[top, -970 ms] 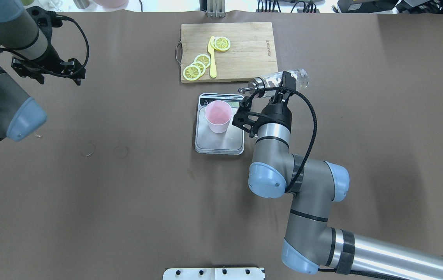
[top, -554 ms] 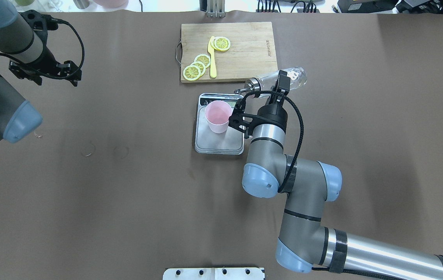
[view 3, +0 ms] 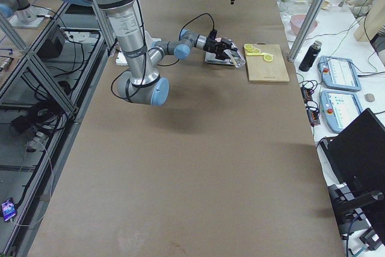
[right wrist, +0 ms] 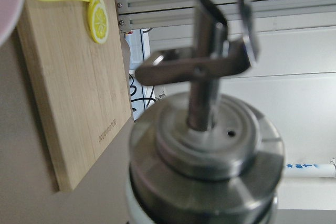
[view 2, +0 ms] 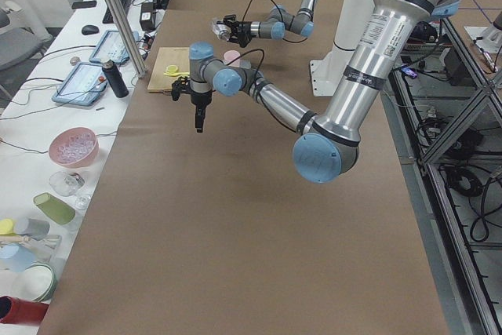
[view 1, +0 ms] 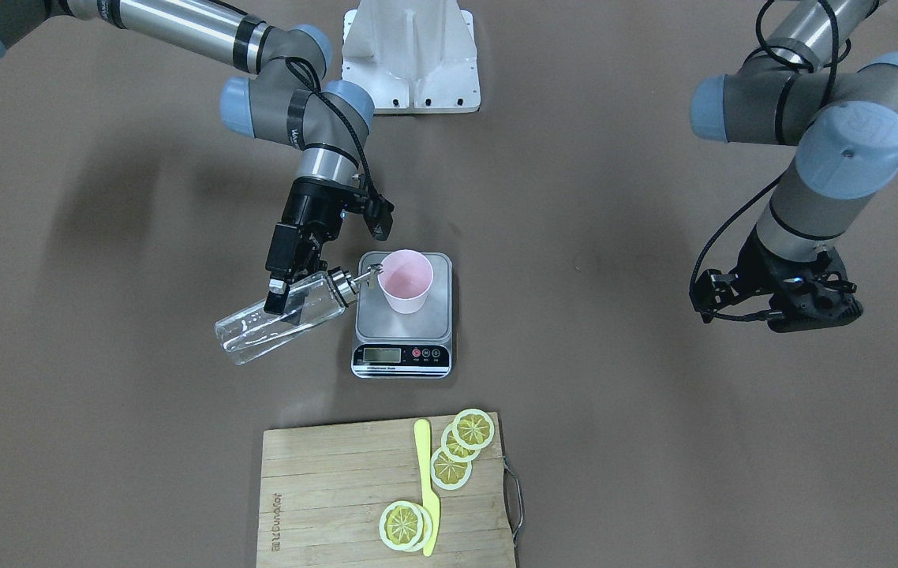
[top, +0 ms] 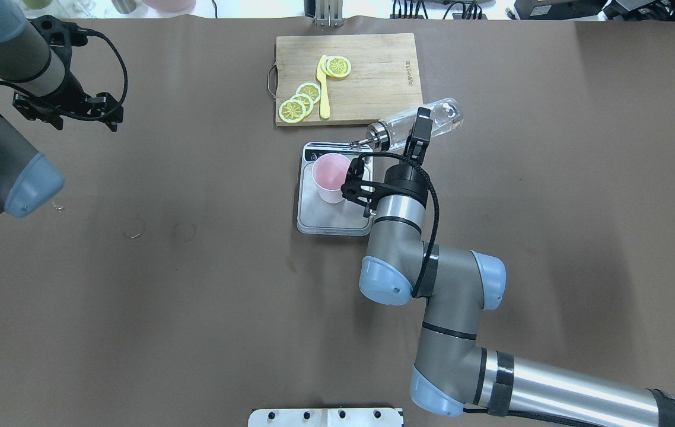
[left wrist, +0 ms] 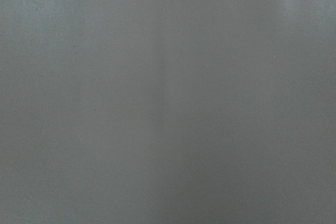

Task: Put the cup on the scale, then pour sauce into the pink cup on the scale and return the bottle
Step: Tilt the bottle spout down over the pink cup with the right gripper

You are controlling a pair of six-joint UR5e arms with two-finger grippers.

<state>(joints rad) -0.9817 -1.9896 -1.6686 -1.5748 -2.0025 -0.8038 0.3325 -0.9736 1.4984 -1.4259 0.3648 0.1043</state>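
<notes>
— Overhead exterior keeps a lot from you: the right arm's wrist covers one side of the scale [top: 325,216], and the spout's tip is lost against the scale's black strip. What does the front-facing view give you?

— More. You see the right gripper [view 1: 282,293] clamped on the glass bottle [view 1: 240,343]. The bottle lies tilted, close to level, beside the scale. Its silver spout reaches to the rim of the pink cup [view 1: 405,280]. You cannot tell whether spout and rim touch.

— And the cup itself?

— It stands upright on the scale's steel platform, toward the robot's side. Its inside looks plain pink, and you cannot make out any liquid in it. The sauce [view 1: 260,335] in the bottle is colourless and hard to tell from the glass.

— The other arm?

— The left gripper [view 1: 792,312] hangs over bare counter [view 1: 654,434], well apart from the scale. Its fingers are hidden under the wrist, so you cannot tell whether they are apart or together. Its wrist camera gives you only a grey blur.

— Any writing?

— The scale's display is too small for you to read. The wooden cutting board [view 1: 338,489] carries a brand mark along one edge, which is not legible. Lemon slices [view 1: 473,428] and a yellow knife [view 1: 425,481] lie on the board.
</notes>
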